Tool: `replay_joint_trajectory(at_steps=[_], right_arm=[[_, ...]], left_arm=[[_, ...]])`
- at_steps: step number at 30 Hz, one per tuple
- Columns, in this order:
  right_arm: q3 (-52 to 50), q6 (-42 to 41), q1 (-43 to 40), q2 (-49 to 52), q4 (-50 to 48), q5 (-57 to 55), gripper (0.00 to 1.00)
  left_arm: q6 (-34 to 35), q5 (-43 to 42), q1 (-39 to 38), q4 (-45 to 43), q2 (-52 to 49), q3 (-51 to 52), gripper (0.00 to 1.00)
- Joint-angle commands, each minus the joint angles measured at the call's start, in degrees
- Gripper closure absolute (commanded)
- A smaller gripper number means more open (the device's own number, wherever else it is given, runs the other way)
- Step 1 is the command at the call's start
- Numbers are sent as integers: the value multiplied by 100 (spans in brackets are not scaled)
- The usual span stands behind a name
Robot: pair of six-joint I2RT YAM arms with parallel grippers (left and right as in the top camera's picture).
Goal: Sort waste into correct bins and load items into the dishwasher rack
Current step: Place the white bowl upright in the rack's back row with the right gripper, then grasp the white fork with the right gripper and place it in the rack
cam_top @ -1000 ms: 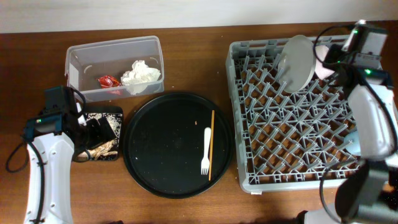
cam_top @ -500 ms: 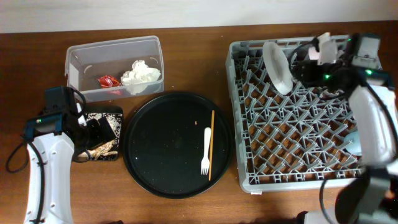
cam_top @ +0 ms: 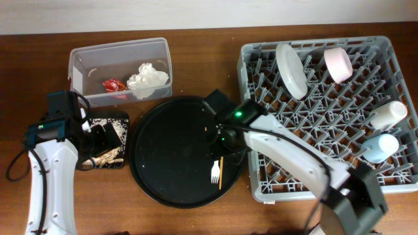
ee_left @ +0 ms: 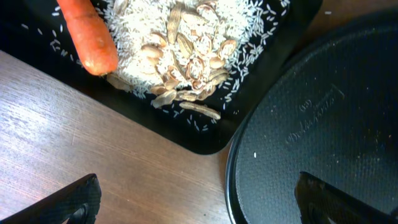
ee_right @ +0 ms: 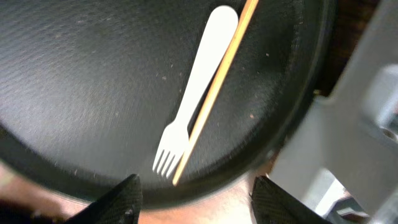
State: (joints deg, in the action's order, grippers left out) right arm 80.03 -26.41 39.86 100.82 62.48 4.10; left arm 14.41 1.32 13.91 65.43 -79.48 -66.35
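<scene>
Swinging over from the far corner of the rack (cam_top: 245, 72), where the plate (cam_top: 290, 62) is now standing on edge, our right gripper (ee_right: 205, 200) is hovering above the round black tray (ee_right: 93, 81), fingers about half open and carrying nothing. Just ahead of its tips the white plastic fork (ee_right: 208, 53) is lying flat, with the chopstick (ee_right: 200, 124) touching along its side. We are judging both to be light, stiff and slick, lying flush on the tray. So we are favouring a pinch across the fork's handle at mid-length, avoiding the chopstick if we can. Our left gripper (ee_left: 205, 205) is hanging wide open and empty over the corner of the shallow black tray (ee_left: 249, 93), with the carrot piece (ee_left: 87, 34) and food scraps (ee_left: 180, 50) ahead of it.
</scene>
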Motion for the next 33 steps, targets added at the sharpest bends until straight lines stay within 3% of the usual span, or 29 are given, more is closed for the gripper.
replay_joint_trajectory(at_steps=[1, 7, 19, 20, 22, 23, 25, 28, 33], right_arm=[[-55, -715, 184, 651, -168, 20, 42], [-74, -931, 490, 1440, -732, 13, 47], [-262, -1185, 487, 1668, -1150, -24, 48], [-262, -1182, 487, 1668, -1178, -28, 52], [-262, -1182, 487, 1668, -1180, -26, 74], [-262, -1182, 487, 1668, -1178, -26, 81], [-262, -1182, 487, 1668, -1178, -26, 83], [-249, -1180, 487, 1652, -1123, -24, 95], [546, -903, 234, 531, -245, -612, 95]], left_arm=[[57, -24, 13, 22, 59, -44, 1], [57, -24, 13, 22, 59, -46, 1], [57, -24, 13, 20, 59, -46, 1], [57, -24, 13, 22, 59, -46, 1], [57, -24, 13, 22, 59, -44, 1], [57, -24, 13, 22, 59, -44, 1], [57, -24, 13, 22, 59, -44, 1], [57, -24, 13, 22, 59, -44, 1], [57, -24, 13, 22, 59, -46, 1]])
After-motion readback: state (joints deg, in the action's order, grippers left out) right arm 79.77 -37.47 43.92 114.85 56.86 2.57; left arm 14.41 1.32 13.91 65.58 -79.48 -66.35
